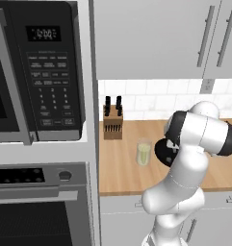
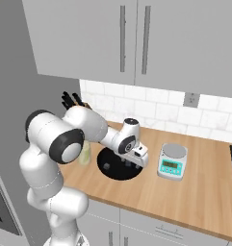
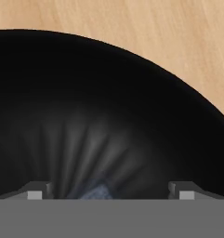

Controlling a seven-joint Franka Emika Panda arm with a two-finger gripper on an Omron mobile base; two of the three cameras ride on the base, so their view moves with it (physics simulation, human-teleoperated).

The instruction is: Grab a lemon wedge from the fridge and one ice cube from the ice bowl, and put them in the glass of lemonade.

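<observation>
Claw [image 3: 108, 193] hangs down inside the ice bowl [image 3: 108, 93], its two fingertips [image 3: 35, 194] spread wide apart with nothing between them yet. In the hand view a pale bluish lump, probably an ice cube [image 3: 98, 191], sits at the bottom of the black bowl roughly midway between the tips, so the claw looks lined up for a pick but has no hold on anything.

From the right base view the hand sits over the ice bowl [image 2: 110, 168] on the wooden surface [image 2: 194, 197], with small pale cubes visible on the bowl's floor. The glass of lemonade [image 1: 143, 153] stands just beside the bowl, toward the knife block [image 1: 112, 124], and in the right base view it is mostly hidden behind the arm. A grey kitchen scale [image 2: 172, 162] stands on the bowl's other side.

As a judgement, the ice step is under way: the cube remains to be grasped, lifted and dropped into the glass. Whether a lemon wedge is already in the drink cannot be told; the liquid looks plain pale yellow-green, but the glass is too small to be sure. The fridge is not in these pictures, so that part may already be done or may still be ahead.
</observation>
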